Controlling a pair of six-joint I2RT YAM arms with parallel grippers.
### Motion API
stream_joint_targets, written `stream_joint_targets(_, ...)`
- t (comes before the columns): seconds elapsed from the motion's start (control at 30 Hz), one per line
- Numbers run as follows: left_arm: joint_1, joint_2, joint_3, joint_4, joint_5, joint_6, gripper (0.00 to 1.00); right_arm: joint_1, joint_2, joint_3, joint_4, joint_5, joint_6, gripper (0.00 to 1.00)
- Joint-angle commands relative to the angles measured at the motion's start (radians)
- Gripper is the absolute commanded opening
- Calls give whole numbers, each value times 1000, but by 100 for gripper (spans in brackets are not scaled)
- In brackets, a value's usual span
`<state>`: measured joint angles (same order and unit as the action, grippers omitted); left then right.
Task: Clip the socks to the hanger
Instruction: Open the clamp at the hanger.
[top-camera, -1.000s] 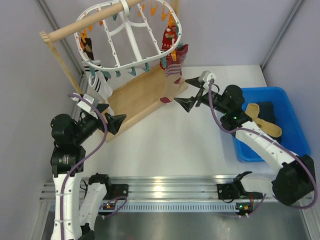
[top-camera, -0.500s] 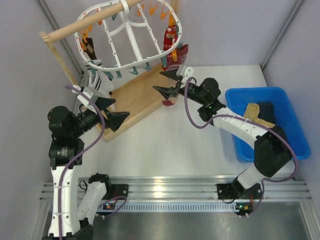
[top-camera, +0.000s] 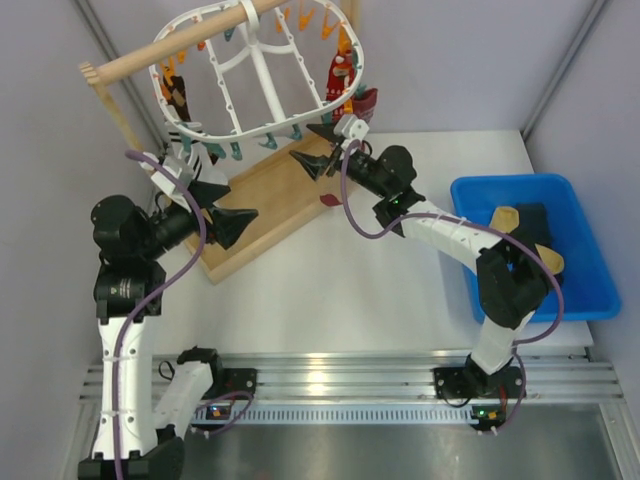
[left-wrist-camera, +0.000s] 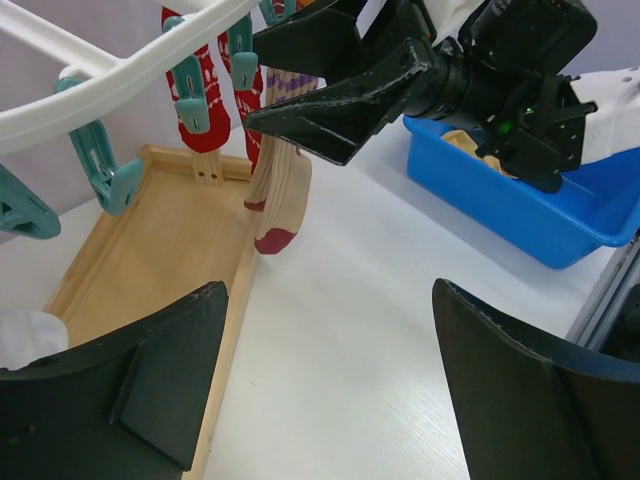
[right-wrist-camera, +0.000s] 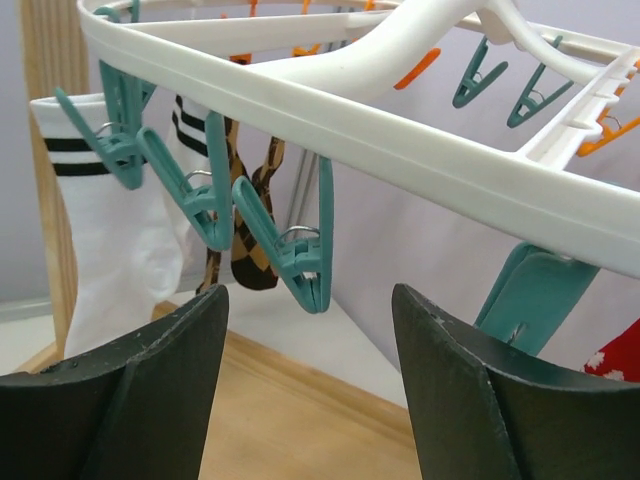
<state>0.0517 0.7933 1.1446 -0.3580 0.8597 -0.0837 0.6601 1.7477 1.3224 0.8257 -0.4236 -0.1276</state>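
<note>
Obs.: right gripper (top-camera: 300, 143) is up under the near rim of the white plastic oval drying hanger (right-wrist-camera: 330, 115), jaws apart and empty, with a teal clip (right-wrist-camera: 300, 255) just ahead of them. Left gripper (top-camera: 238, 200) sits spread wide and empty over the wooden base tray (left-wrist-camera: 150, 250), near the left end of the frame.

Socks: red-patterned pair (top-camera: 345, 80) clipped on the right, white sock with black stripes (right-wrist-camera: 110, 240) and brown patterned sock (right-wrist-camera: 245, 240) on the left. A tan sock (top-camera: 520, 235) and a dark navy one (top-camera: 535, 218) lie in the blue plastic bin (top-camera: 575, 290), far right.

Risks, as I judge them:
- Neither pincer carries a sock, so pinching a clip now achieves nothing.
- The frame hangs from the round wooden rod (top-camera: 150, 55), so a nudge could swing it and spoil the aim.
- A finger may brush the hung socks loose.
- The two grippers are near each other and could collide.
</note>
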Motion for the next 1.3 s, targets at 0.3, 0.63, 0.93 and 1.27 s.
stream_joint_targets(0.3,-26,138,148,128,-85,-169,80,41,73,136,59,28,-17,59)
stream_joint_targets(0.63,-202,239,208,131,-243,-87,75,99,30,112,29,82,-115,37)
stream_joint_targets(0.93,-331,333,310,129,-454,-70,70,116,-11,81,-5,195,-138,10)
stream_joint_targets(1.27,-398,425,383,126,-622,-139,66,134,-40,63,-42,276,-158,0)
